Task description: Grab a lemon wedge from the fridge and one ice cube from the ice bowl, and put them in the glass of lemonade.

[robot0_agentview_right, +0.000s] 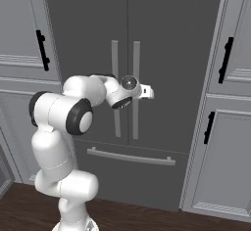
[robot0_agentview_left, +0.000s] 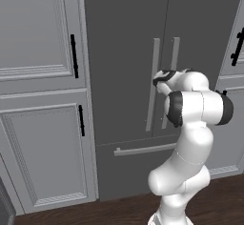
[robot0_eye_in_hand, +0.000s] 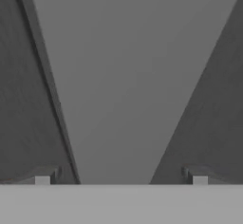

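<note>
We count one fridge [robot0_agentview_left: 128,52] (both doors shut), two upright bar handles, four cabinet doors beside it. Our gripper [robot0_eye_in_hand: 121,180], jaws wide and empty, straddles one handle [robot0_eye_in_hand: 123,99].

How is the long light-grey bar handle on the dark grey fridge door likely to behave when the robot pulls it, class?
The long light-grey bar handle looks rigid and straight, so it probably won't flex. Its smooth finish may be slippery, though the open jaws of the gripper straddle it. The tall dark grey fridge door is large, so it likely swings heavily rather than tipping.
</note>
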Available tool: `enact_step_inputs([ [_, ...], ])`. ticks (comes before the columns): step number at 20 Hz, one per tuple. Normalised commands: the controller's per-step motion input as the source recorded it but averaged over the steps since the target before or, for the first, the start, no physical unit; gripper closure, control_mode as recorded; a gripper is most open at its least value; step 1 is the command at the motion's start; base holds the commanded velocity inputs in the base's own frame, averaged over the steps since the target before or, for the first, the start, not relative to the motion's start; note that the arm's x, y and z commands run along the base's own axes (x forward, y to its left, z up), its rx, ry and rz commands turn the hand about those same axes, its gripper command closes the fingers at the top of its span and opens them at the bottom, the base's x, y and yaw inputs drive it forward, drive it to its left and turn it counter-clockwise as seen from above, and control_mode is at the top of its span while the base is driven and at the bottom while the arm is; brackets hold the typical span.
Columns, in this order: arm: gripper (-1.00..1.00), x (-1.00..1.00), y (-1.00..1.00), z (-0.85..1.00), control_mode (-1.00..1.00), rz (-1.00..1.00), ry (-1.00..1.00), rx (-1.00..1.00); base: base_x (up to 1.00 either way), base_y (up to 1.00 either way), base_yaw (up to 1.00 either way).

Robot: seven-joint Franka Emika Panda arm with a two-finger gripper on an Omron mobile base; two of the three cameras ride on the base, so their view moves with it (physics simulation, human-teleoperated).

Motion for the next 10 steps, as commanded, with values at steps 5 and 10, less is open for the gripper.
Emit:
enact_step_inputs([
  [5, 1.0, 0.11, 0.14, -0.16, -1.0, 0.0, 0.0, 0.0, 0.0, 0.0, 0.0],
  [10, 1.0, 0.06, 0.04, 0.0, -1.0, 0.0, 0.02, 0.0, 0.0, 0.0, 0.0],
])
